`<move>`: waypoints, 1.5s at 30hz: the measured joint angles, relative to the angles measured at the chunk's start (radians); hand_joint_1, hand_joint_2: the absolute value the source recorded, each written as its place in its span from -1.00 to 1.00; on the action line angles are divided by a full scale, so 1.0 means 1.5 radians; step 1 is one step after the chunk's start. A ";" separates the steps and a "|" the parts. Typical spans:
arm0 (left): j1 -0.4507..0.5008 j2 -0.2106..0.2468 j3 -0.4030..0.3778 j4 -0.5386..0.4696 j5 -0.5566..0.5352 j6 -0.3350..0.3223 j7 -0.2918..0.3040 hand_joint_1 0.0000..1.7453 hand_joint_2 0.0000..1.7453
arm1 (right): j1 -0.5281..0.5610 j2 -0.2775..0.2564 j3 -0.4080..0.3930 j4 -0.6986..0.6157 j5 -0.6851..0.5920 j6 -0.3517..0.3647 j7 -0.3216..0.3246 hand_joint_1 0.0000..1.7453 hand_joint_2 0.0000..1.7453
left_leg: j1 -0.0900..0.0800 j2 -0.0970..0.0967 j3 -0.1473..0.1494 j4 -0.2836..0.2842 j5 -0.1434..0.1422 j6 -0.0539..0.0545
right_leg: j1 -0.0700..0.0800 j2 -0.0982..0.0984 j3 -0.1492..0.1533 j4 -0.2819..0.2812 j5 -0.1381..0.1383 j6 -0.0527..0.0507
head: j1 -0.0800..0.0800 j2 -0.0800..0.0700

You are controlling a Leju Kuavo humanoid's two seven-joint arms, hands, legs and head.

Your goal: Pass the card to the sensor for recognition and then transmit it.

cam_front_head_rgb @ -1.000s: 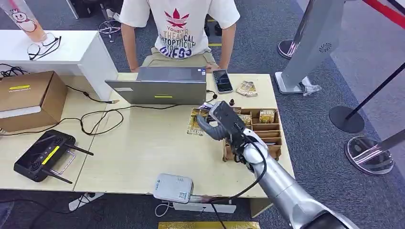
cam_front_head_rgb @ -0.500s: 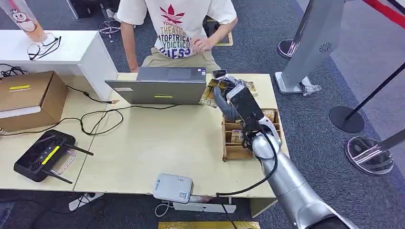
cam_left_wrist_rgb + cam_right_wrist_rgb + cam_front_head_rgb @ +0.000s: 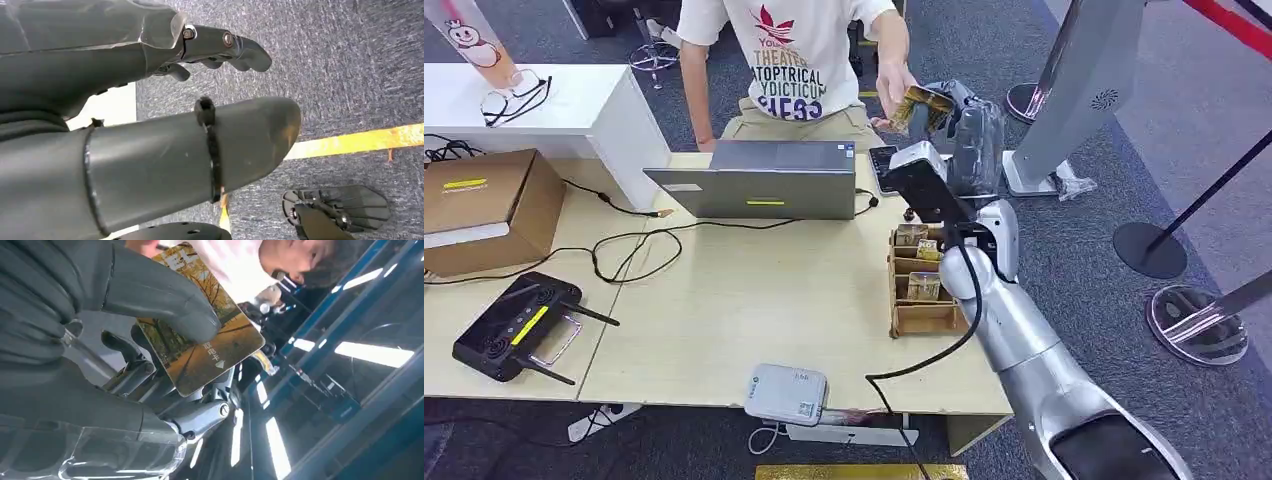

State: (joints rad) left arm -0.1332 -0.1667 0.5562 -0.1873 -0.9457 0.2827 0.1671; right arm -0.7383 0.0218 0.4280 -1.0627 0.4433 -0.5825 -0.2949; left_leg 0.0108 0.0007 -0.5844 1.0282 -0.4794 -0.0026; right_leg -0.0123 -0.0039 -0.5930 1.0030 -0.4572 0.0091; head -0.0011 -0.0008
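The task looked to be in its last part. The robot's right hand (image 3: 959, 125) was raised beyond the far edge of the pale wooden table (image 3: 754, 300), above the black phone-like sensor (image 3: 886, 165) that lay flat near that edge. It pinched a thin rectangular card with a yellow autumn-tree picture (image 3: 202, 335): in the right wrist view the thick grey thumb (image 3: 165, 295) pressed on the face of the card and the darker fingers (image 3: 135, 375) lay behind it. In the head view the card (image 3: 916, 105) was at the hand of a person in a white printed T-shirt (image 3: 894, 85), who sat behind the table; that hand seemed to touch the card already. My judgement was that the sensor step was done, though the pictures could not prove it, and that the release into the person's hand was left.

The left hand (image 3: 150, 125) hung over grey carpet with its fingers apart, and it held nothing.

An open brown wooden box with several compartments (image 3: 924, 318) stood on the table, nearer than the sensor. Some compartments held similar yellow cards (image 3: 922, 285) standing on edge, and the nearest one seemed empty.
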 joint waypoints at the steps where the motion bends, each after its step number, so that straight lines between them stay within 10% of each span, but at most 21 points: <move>1: -0.001 0.000 0.000 0.000 -0.001 0.000 0.000 -1.00 -1.00 | -0.006 0.002 0.000 0.012 0.004 -0.004 -0.001 1.00 1.00 | 0.000 0.000 0.000 0.000 0.000 0.000 | 0.000 0.000 0.000 0.000 0.000 0.000 | 0.000 0.000; 39: -0.014 0.011 -0.003 0.000 -0.004 -0.039 0.013 -1.00 -1.00 | -0.053 0.074 0.011 0.258 0.103 -0.071 -0.060 1.00 1.00 | 0.000 0.000 0.000 0.000 0.000 0.000 | 0.000 0.000 0.000 0.000 0.000 0.000 | 0.000 0.000; 40: -0.014 0.011 -0.003 0.000 -0.004 -0.039 0.013 -1.00 -1.00 | -0.053 0.075 0.009 0.261 0.114 -0.071 -0.063 0.90 1.00 | 0.000 0.000 0.000 0.000 0.000 0.000 | 0.000 0.000 0.000 0.000 0.000 0.000 | 0.000 0.000; 41: -0.014 0.011 -0.003 0.000 -0.004 -0.039 0.013 -1.00 -1.00 | -0.052 0.076 0.007 0.263 0.120 -0.071 -0.065 -0.40 1.00 | 0.000 0.000 0.000 0.000 0.000 0.000 | 0.000 0.000 0.000 0.000 0.000 0.000 | 0.000 0.000; 42: -0.014 0.011 -0.003 0.000 -0.004 -0.039 0.013 -1.00 -1.00 | -0.052 0.078 0.006 0.266 0.124 -0.071 -0.067 -0.98 1.00 | 0.000 0.000 0.000 0.000 0.000 0.000 | 0.000 0.000 0.000 0.000 0.000 0.000 | 0.000 0.000; 45: -0.014 0.012 -0.003 0.000 -0.002 -0.039 0.014 -1.00 -1.00 | -0.053 0.084 0.006 0.277 0.135 -0.071 -0.068 -1.00 1.00 | 0.000 0.000 0.000 0.000 0.000 0.000 | 0.000 0.000 0.000 0.000 0.000 0.000 | 0.000 0.000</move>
State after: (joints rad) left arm -0.1536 -0.1488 0.5520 -0.1873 -0.9480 0.2243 0.1877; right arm -0.8172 0.1472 0.4364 -0.6470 0.6458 -0.6897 -0.3964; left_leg 0.0109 0.0006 -0.5846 1.0282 -0.4795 -0.0027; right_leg -0.0123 -0.0040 -0.5932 1.0031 -0.4574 0.0090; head -0.0008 -0.0008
